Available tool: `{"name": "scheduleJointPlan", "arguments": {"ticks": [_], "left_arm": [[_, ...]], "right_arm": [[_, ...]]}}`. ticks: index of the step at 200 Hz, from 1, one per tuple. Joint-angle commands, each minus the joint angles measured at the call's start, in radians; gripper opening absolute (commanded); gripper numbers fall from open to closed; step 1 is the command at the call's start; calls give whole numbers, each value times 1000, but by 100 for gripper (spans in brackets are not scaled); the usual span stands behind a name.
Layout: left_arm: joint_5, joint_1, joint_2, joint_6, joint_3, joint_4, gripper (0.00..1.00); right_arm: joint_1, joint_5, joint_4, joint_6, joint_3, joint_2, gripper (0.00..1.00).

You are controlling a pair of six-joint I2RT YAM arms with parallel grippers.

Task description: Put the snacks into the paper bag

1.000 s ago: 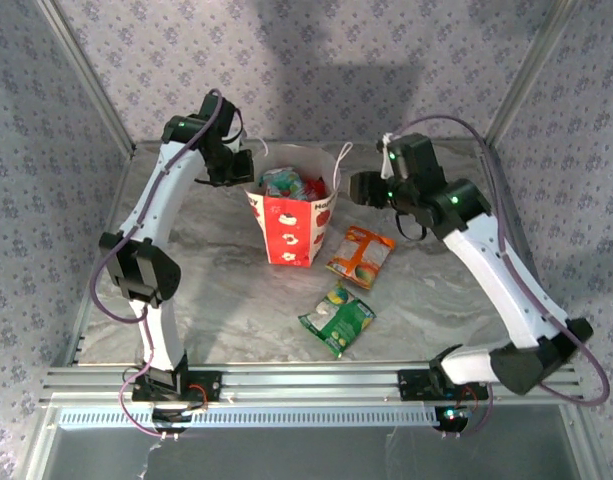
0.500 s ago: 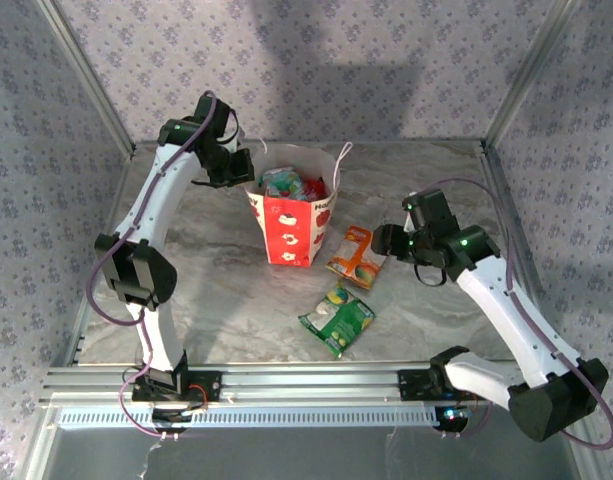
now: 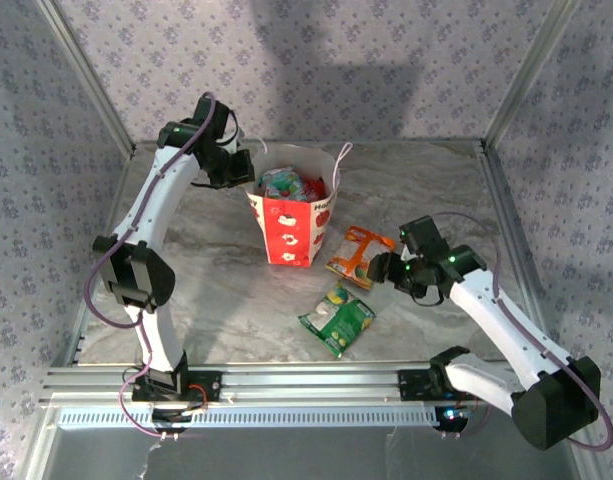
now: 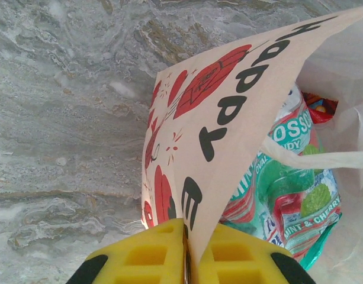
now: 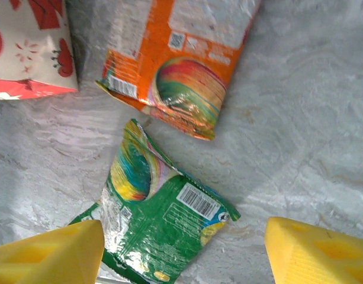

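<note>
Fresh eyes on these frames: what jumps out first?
The red-and-white paper bag stands mid-table with a teal packet showing inside, and the left pincer is shut on its rim. To its right, an orange packet and a green packet lie flat on the marble table, with the right pincer open above them.
</note>
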Motion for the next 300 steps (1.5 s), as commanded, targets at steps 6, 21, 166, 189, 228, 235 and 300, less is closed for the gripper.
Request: {"name": "scheduleJointPlan", "arguments": {"ticks": [6, 21, 166, 189, 228, 235, 300], "left_arm": [[13, 8, -46, -14, -17, 25, 11], [14, 9, -49, -13, -24, 27, 11], [21, 8, -31, 2, -23, 21, 12], [20, 8, -31, 4, -24, 17, 12], [15, 8, -35, 7, -28, 15, 12], [14, 8, -36, 7, -27, 14, 12], [-4, 10, -42, 15, -29, 0, 12]], "right_arm": [[-1, -88, 35, 54, -83, -15, 76], [2, -108, 43, 63, -118, -17, 82], [123, -151, 212, 158, -271, 4, 95], [130, -167, 223, 146, -271, 53, 97], [136, -183, 283, 115, -260, 158, 98], [137, -184, 294, 105, -253, 174, 98], [158, -181, 321, 49, -196, 303, 98]]}}
